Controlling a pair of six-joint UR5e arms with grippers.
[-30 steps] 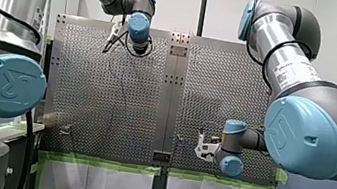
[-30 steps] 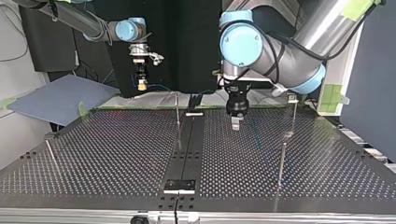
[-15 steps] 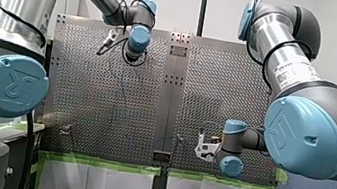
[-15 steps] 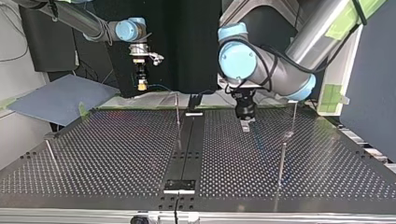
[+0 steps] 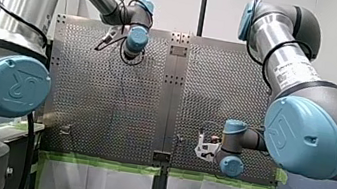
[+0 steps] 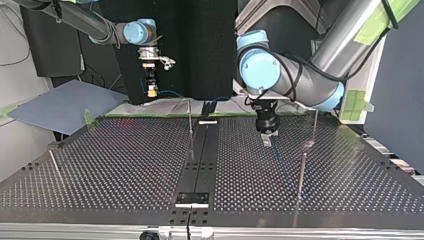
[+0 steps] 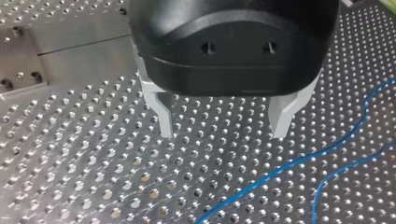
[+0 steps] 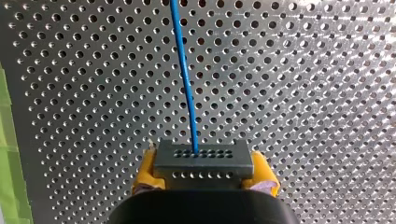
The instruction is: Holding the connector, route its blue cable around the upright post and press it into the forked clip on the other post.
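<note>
Left gripper [image 7: 223,134] slid toward the top view's right, fingers spread and empty above the blue cable [image 7: 289,163]. Right gripper [image 8: 205,174] clamps the connector [image 8: 201,161], so routing's barely begun, I reckon.

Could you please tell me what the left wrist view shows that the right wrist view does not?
Only the left wrist view: my left gripper, open, with nothing between its metal fingers above the perforated table, and two strands of the blue cable lying on the table beside it.
Only the right wrist view: my right gripper, its yellow pads shut on the connector, the cable running straight out of that connector, and green tape at the table's edge.
Both: the blue cable and the perforated table.
</note>
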